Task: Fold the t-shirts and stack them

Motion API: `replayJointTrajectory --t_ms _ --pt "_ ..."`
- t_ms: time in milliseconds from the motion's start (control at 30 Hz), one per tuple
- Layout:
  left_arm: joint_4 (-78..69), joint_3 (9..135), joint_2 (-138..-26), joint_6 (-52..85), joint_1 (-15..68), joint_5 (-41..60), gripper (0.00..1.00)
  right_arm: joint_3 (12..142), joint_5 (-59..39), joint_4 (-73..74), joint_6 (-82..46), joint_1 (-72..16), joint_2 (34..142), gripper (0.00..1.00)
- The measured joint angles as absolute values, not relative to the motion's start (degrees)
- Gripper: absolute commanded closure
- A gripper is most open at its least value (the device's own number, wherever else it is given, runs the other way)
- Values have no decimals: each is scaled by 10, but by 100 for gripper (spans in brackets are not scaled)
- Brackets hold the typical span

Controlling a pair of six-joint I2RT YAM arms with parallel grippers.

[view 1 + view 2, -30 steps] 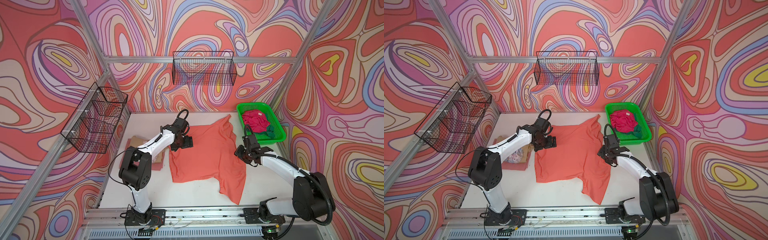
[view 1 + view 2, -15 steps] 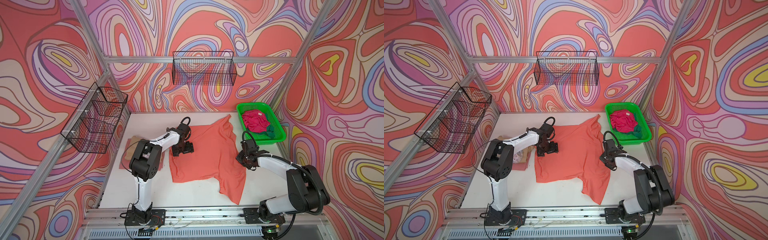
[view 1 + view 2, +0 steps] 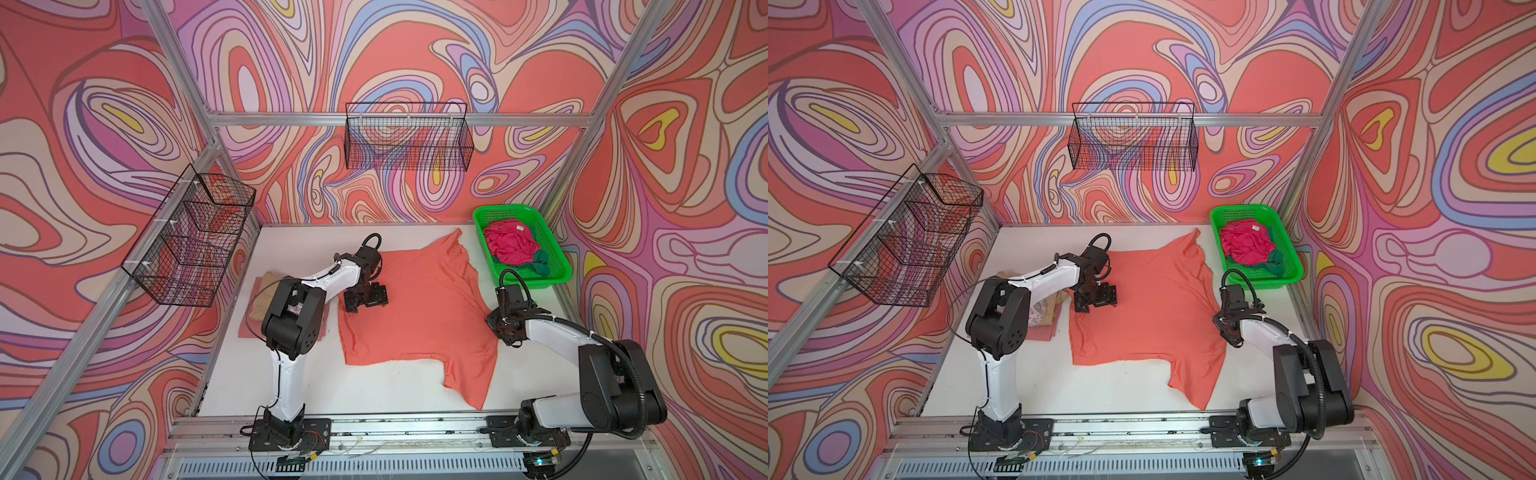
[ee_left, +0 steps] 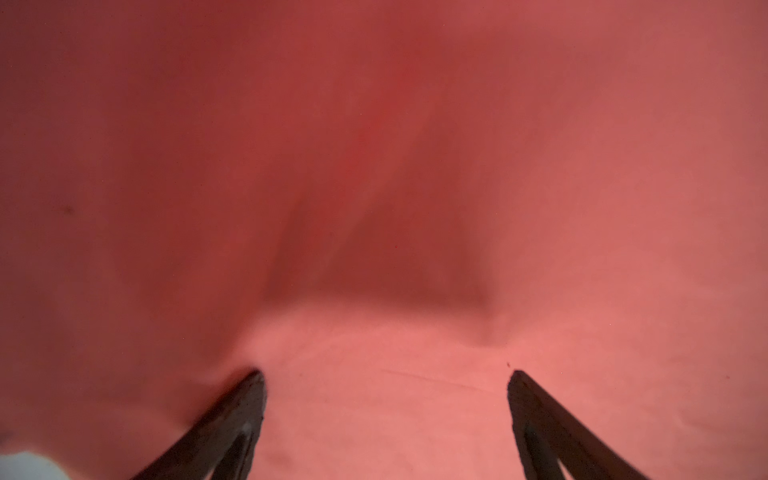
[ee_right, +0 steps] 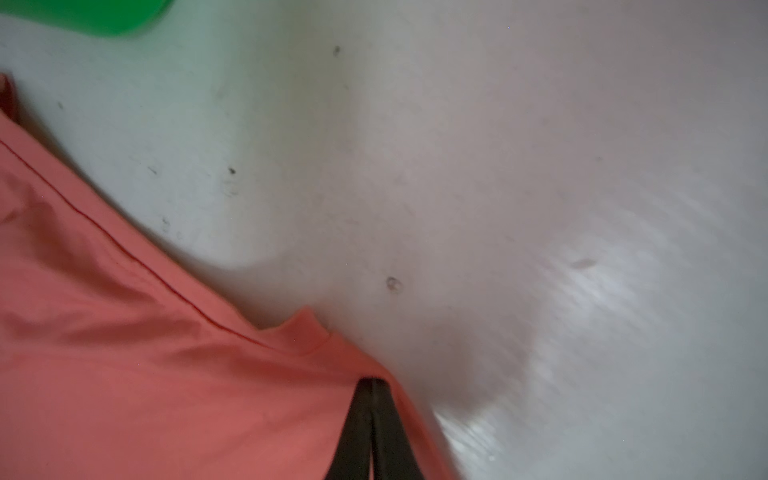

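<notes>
I'm working a robot lab cell here, not a home or a shop. Aluminium framing (image 3: 291, 119) boxes in a white tabletop (image 3: 374, 395), and printed swirl panels (image 3: 374, 50) (loud ones) cover every wall. On the near side of the left claw (image 4: 385, 374), both arm bases bolt to a slotted rail (image 3: 407, 424). Beyond it, a wire basket (image 3: 409, 141) hangs off the frame.

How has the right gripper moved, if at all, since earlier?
Yes. The right gripper, shut on the coral t-shirt, shifted away from the green basket, toward the front.
</notes>
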State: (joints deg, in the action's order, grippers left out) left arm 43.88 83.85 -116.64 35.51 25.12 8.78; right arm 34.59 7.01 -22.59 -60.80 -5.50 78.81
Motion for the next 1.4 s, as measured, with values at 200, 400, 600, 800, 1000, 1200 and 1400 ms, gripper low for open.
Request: replayJointTrajectory --t_ms 200,400,600,800,1000,1200,1400 --pt "439 831 -1162 345 250 91 6 349 60 -273 -616 -53 730 96" --pt "437 806 -1144 341 246 92 6 468 39 -260 -567 -53 760 89" --pt "437 796 -1137 341 245 92 6 604 4 -195 -537 -55 908 89" --pt "437 795 -1136 338 245 92 6 679 -9 -182 -531 -68 1031 92" --pt "437 794 -1136 336 245 92 6 714 1 -175 -530 -73 1102 93" --pt "436 794 -1136 336 245 92 6 757 41 -169 -532 -72 1146 95" --pt "437 794 -1136 332 245 92 6 771 72 -152 -538 -72 1169 97"
